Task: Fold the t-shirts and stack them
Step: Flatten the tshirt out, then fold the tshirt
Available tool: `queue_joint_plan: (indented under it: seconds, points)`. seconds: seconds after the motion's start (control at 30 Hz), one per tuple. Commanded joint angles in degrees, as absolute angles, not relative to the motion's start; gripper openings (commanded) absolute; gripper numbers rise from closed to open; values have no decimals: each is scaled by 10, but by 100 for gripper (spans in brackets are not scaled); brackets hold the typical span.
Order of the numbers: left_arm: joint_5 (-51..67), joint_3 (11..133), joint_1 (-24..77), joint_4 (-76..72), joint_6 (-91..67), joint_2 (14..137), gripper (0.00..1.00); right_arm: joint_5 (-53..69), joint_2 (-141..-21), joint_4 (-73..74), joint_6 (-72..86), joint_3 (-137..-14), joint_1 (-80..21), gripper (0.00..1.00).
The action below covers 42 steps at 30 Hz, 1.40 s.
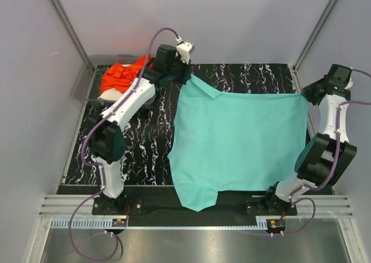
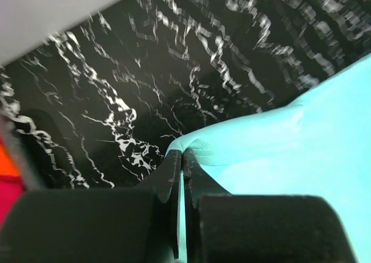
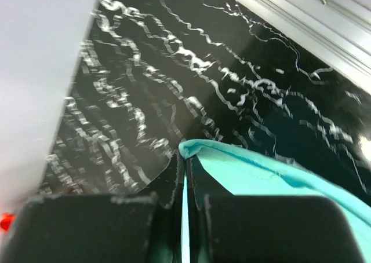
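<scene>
Two arms, two end effectors. Two shirts plain to see.
- One teal shirt [image 1: 240,141]: spread wide over middle of black surface [image 1: 145,141], one sleeve reaching near edge at 6 o'clock.
- Left end effector [image 2: 182,159]: pinched tight on shirt's 11 o'clock corner.
- Right end effector [image 3: 184,161]: pinched tight on shirt's 2 o'clock corner.
- One tray [image 1: 81,88] at 10 o'clock, holding one crumpled orange shirt [image 1: 124,75] with a bit of white cloth [image 1: 109,96] under it.

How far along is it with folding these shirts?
Barely started. Nothing looks folded or stacked yet. In hand: the left pincer and right pincer each pinch a far corner of the turquoise cloth t-shirt, spread over the black marbled table. Left: folding it, then the crumpled orange shirts heaped in the translucent plastic tray.
</scene>
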<state>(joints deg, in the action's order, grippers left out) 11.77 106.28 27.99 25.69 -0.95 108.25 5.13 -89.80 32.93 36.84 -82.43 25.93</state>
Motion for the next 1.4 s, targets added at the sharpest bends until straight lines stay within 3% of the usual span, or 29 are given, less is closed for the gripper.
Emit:
queue_joint_plan:
  seconds: [0.0, 0.37, 1.37]
  points:
    - [120, 1111, 275, 193, 6, 1122, 0, 42, -960, 244, 340, -842, 248, 0]
    - [125, 1156, 265, 175, -18, 1228, 0, 61, -1142, 220, 311, -929, 230, 0]
    - [222, 824, 303, 217, -242, 995, 0, 34, -1099, 339, 250, -931, 229, 0]
